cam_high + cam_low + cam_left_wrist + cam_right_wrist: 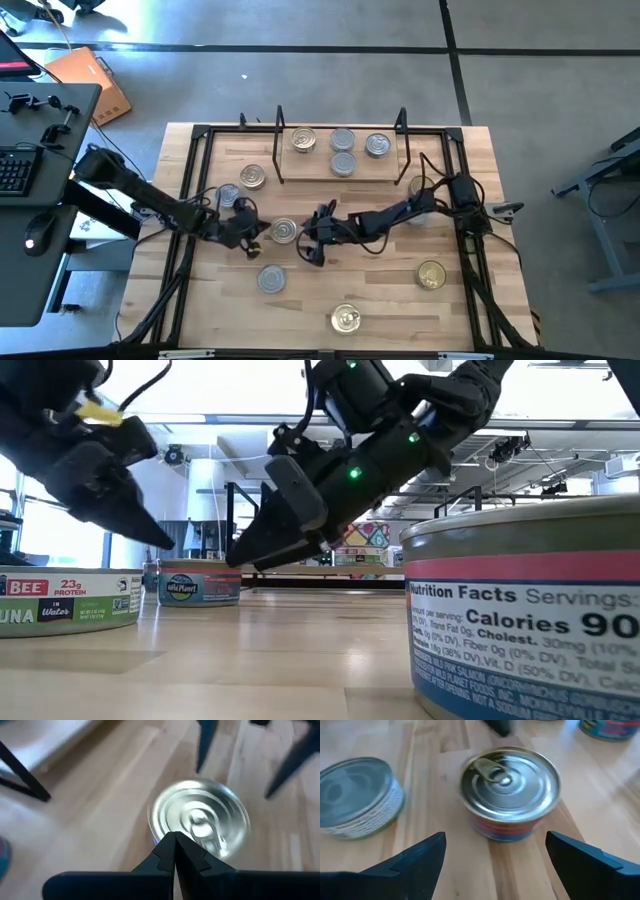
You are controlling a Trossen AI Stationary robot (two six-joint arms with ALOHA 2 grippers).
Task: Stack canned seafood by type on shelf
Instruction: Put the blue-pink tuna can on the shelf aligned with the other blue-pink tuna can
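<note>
Right gripper (pixel 318 243) stands with jaws wide at mid-table, empty, aimed at a pull-tab can (pixel 509 791) that sits upright on the wood just ahead of its fingertips and nearly centred between them. That spread looks chosen to clear the can's rim before closing. Left gripper (pixel 252 238) is pinched fully shut, holding nothing, its tips over or just beside the same can (pixel 200 820) from the opposite side; contact cannot be confirmed from any view. Its closed posture suggests it is waiting or nudging, not grasping.

Shelf (pixel 340 172) lies at the far edge of the table between its black wire uprights and carries 4 cans: 3 in a row and 1 nearer its front edge. Whether any of them are stacked cannot be told from overhead. A silver-lidded can (pixel 356 797) rests near the targeted one. Others lie scattered over the table (pixel 390 300). Judged from this layout, sorting is partly done; the next step is closing on the centred can.
</note>
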